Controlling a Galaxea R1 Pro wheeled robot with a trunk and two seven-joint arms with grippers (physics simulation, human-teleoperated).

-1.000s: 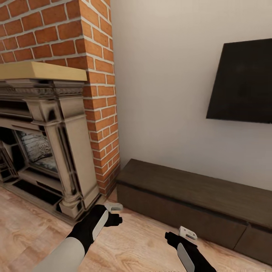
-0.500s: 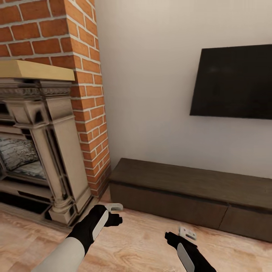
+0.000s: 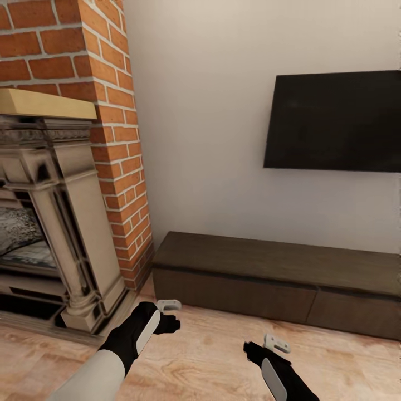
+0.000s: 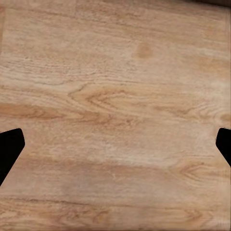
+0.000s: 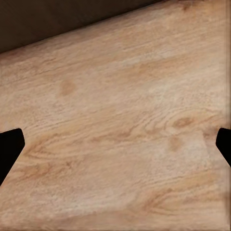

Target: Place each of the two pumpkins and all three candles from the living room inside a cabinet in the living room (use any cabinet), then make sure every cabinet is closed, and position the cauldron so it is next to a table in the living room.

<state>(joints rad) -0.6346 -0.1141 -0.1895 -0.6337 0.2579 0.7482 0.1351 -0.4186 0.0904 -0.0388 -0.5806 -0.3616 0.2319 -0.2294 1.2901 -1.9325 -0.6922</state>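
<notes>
Dark-brown wood marks the cabinet, one long low unit standing on the floor against the pale wall, its drawer fronts flat and flush (two fronts can be made out in the head view, split by a thin seam toward its right end). All of them look closed. Above it hangs one black television, fixed to the wall and apart from the cabinet top. Just beside the cabinet's left end rises a red brick chimney column, and against that stands one stone fireplace surround with a pale wooden mantel; its base meets the floor near the cabinet's left front corner.

Two arms reach out low over the light wood floor. The left gripper hangs near the fireplace base and the cabinet's left front corner, touching neither. The right gripper hangs further right, in front of the cabinet's middle and clear of its front face. In each wrist view the two dark fingertips sit at opposite edges with bare floorboards between them, so both pairs of jaws are spread wide and hold nothing. The right wrist view catches a dark strip, probably the cabinet's lower front.
</notes>
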